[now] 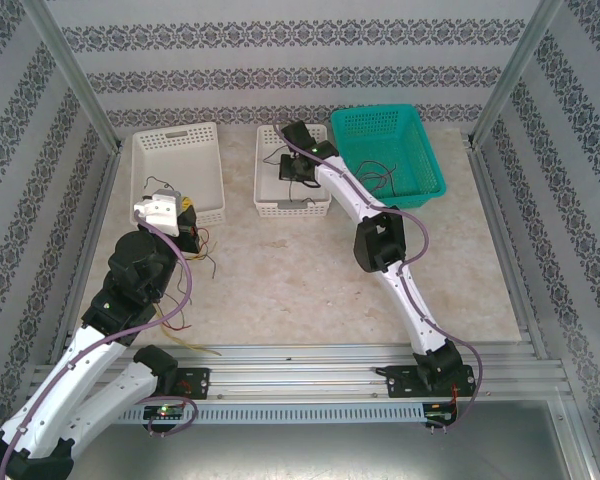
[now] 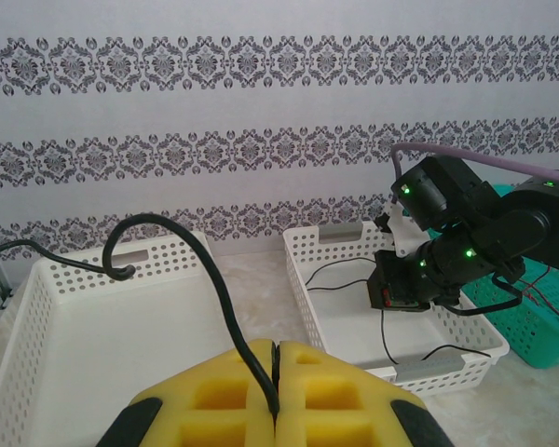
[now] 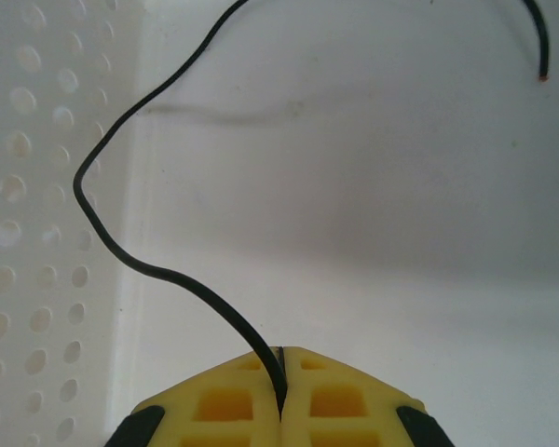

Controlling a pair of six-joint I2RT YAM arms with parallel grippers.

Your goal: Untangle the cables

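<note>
The left gripper (image 2: pixel 276 356) is pinched tight on a black cable (image 2: pixel 222 303) that arcs above the left basket (image 2: pixel 23 326), while the right gripper (image 3: pixel 281 361), likewise fully closed, holds a second cable (image 3: pixel 112 247) low inside the middle basket (image 3: pixel 14 196); red, yellow and dark loose cables (image 1: pixel 202 255) lie on the table (image 1: pixel 310 290) in front of the left basket. The step looks like dropping each separated cable into a basket, so lower each tip well inside the walls before releasing, then lift straight up so nothing drags back out
</note>
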